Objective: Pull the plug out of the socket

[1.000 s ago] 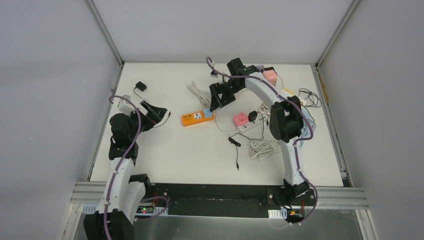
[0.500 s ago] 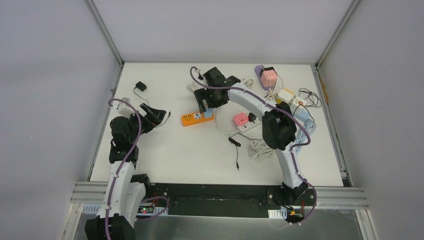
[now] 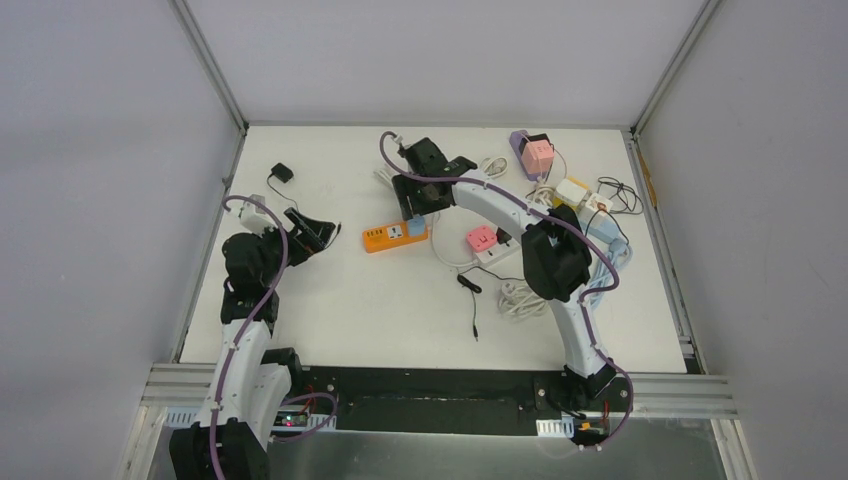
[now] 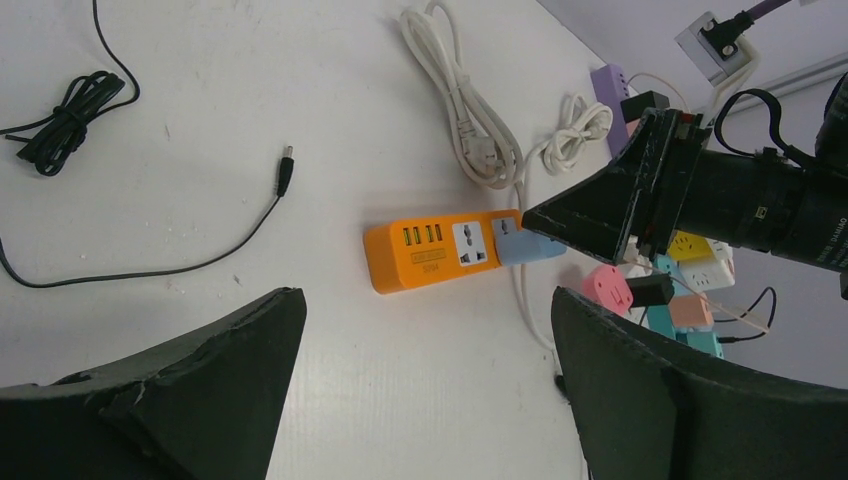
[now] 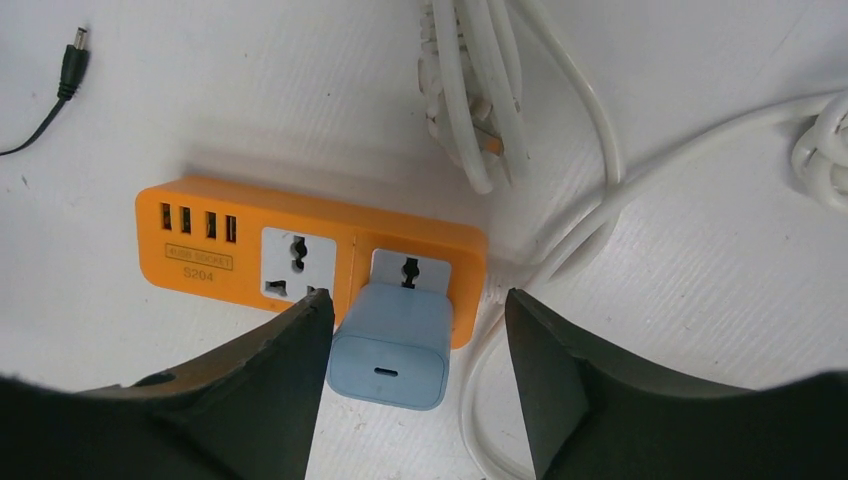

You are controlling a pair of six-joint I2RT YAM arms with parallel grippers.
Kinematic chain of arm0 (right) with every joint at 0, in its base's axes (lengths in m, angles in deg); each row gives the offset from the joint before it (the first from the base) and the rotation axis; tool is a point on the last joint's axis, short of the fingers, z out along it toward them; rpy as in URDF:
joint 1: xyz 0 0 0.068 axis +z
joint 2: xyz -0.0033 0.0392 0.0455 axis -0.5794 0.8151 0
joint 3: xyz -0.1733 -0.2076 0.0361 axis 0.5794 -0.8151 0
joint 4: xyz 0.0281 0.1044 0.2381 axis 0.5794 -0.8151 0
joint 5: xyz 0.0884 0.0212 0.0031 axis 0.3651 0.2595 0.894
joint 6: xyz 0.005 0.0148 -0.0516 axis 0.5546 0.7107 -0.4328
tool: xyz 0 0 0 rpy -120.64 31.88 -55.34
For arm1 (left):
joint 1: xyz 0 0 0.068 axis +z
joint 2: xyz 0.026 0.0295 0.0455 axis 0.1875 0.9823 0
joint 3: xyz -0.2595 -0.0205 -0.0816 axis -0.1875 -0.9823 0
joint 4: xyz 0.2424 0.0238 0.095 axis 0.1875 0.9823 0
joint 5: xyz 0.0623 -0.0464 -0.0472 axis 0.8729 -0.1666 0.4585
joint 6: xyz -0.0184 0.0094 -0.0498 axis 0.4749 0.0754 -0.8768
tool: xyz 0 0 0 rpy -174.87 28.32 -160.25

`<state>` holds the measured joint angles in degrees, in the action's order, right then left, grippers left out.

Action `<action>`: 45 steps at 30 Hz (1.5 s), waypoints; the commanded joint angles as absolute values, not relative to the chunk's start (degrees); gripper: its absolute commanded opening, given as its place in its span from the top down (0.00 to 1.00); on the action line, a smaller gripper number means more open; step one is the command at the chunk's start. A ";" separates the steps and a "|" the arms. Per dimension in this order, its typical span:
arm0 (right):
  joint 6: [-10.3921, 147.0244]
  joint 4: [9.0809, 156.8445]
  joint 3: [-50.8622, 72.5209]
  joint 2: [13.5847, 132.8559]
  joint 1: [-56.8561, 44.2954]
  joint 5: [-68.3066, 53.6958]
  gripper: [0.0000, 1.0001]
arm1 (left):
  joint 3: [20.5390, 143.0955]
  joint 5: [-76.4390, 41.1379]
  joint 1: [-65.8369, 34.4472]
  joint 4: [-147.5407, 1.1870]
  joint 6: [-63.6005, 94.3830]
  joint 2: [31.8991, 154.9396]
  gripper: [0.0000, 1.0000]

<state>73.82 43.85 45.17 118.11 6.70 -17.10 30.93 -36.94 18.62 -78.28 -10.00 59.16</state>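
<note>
On your table (image 3: 400, 305), the orange socket (image 5: 250, 240) holds the blue plug (image 5: 392, 345), so nothing is pulled yet. Your right claw (image 5: 412, 300) is open, one finger each side of the plug. You have to squeeze, then pull.

The orange rectangular plastic power strip (image 5: 300, 255) carries "S204" printed under its USB ports, below a small boxed line that seems to read "USB SOCKET".

Right tool (image 3: 413, 206) hovers over blue plug (image 3: 416, 225) in orange socket (image 3: 385, 238)
</note>
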 commanded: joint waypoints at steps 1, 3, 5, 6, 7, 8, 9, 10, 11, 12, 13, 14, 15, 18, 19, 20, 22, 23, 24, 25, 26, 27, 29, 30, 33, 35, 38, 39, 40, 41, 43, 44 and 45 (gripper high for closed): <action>76.07 45.63 44.23 116.68 6.10 -15.63 0.34 | 29.50 -38.15 18.07 -84.61 -10.22 59.01 0.04; 76.51 45.84 43.97 116.76 6.08 -14.51 0.34 | 29.27 -38.09 17.79 -85.00 -10.45 59.06 0.04; 76.96 46.02 43.48 116.85 6.16 -12.69 0.34 | 29.18 -38.04 17.50 -85.01 -10.47 59.06 0.04; 77.11 46.09 43.32 116.92 6.21 -12.32 0.34 | 29.16 -38.04 17.41 -84.94 -10.51 58.98 0.04; 77.25 46.18 43.12 116.94 6.25 -12.04 0.34 | 29.11 -38.04 17.26 -84.97 -10.55 58.89 0.04; 77.31 46.25 43.03 117.01 6.32 -11.86 0.34 | 29.00 -38.04 17.17 -84.95 -10.60 58.86 0.04; 77.24 46.33 42.86 117.03 6.34 -11.86 0.34 | 28.91 -38.04 16.99 -84.91 -10.64 58.75 0.04; 77.26 46.37 42.75 117.08 6.41 -11.87 0.33 | 28.88 -37.98 16.84 -84.94 -10.65 58.59 0.04; 77.18 46.42 42.64 117.11 6.43 -11.87 0.33 | 28.75 -37.89 16.65 -84.95 -10.65 58.49 0.04; 76.90 46.51 42.56 117.20 6.47 -11.87 0.33 | 28.68 -37.82 16.37 -85.00 -10.60 58.37 0.04; 76.69 46.57 42.59 117.35 6.55 -12.01 0.32 | 28.64 -37.74 16.22 -84.94 -10.52 58.37 0.04; 76.44 46.56 42.60 117.46 6.52 -12.06 0.32 | 28.63 -37.65 15.90 -85.00 -10.41 58.32 0.04; 76.13 46.60 42.60 117.59 6.54 -12.21 0.32 | 28.63 -37.58 15.64 -85.03 -10.32 58.40 0.04; 75.14 46.73 42.69 117.86 6.61 -12.48 0.38 | 28.55 -37.03 14.48 -85.36 -9.84 58.76 0.05; 74.71 46.81 42.71 117.90 6.68 -12.25 0.42 | 28.54 -36.75 13.95 -85.44 -9.50 58.98 0.05; 74.34 46.82 42.64 117.91 6.69 -11.80 0.46 | 28.54 -36.39 13.44 -85.47 -9.35 59.30 0.05; 73.72 46.83 42.51 117.91 6.72 -11.17 0.53 | 28.63 -36.06 12.33 -85.65 -8.96 60.23 0.05; 73.45 46.70 42.55 117.89 6.78 -10.95 0.56 | 28.71 -35.84 11.87 -85.66 -8.71 60.61 0.05; 73.00 46.51 42.52 117.86 6.78 -10.72 0.59 | 28.78 -35.69 11.27 -85.66 -8.45 60.97 0.05; 72.21 46.29 42.62 117.83 6.69 -10.61 0.62 | 28.85 -35.37 10.99 -85.64 -8.14 61.29 0.05; 71.39 46.03 42.75 117.76 6.67 -10.48 0.65 | 28.89 -35.02 10.97 -85.64 -7.80 61.60 0.05; 70.22 45.72 42.89 117.67 6.65 -10.28 0.67 | 28.90 -34.69 9.77 -85.58 -7.25 61.91 0.05; 67.58 45.19 43.38 117.58 6.56 -9.94 0.69 | 28.98 -34.01 8.37 -85.49 -6.54 62.56 0.05; 66.32 44.90 43.65 117.56 6.46 -9.44 0.69 | 29.07 -33.74 8.02 -85.42 -6.23 62.98 0.05; 62.23 43.68 44.74 117.55 6.25 -7.00 0.72 | 29.32 -33.35 6.90 -85.40 -5.37 64.29 0.05; 57.43 42.50 45.55 117.56 6.21 -4.23 0.79 | 29.49 -32.96 5.92 -85.40 -4.56 65.06 0.05; 49.92 38.87 46.74 117.56 6.00 2.62 0.94 | 29.49 -32.26 3.40 -86.45 -2.23 66.46 0.06; 48.14 37.98 47.04 117.60 5.87 4.01 0.95 | 29.26 -31.75 2.00 -87.29 -1.15 67.04 0.06; 46.03 37.02 47.22 117.67 5.67 6.36 0.97 | 29.03 -31.15 0.48 -88.01 0.22 67.58 0.06; 44.00 36.38 47.25 117.65 5.54 7.61 0.99 | 28.80 -30.26 -1.22 -88.53 1.87 68.25 0.06; 40.49 35.29 47.10 117.72 5.31 10.50 1.00 | 28.37 -29.11 -4.66 -89.75 6.02 69.42 0.06; 39.08 34.96 46.94 117.73 5.25 11.33 1.00 | 28.25 -28.36 -6.37 -90.14 7.89 70.37 0.06; 37.77 34.65 46.79 117.73 5.14 12.22 1.00 | 28.14 -27.39 -7.66 -90.61 9.02 71.26 0.06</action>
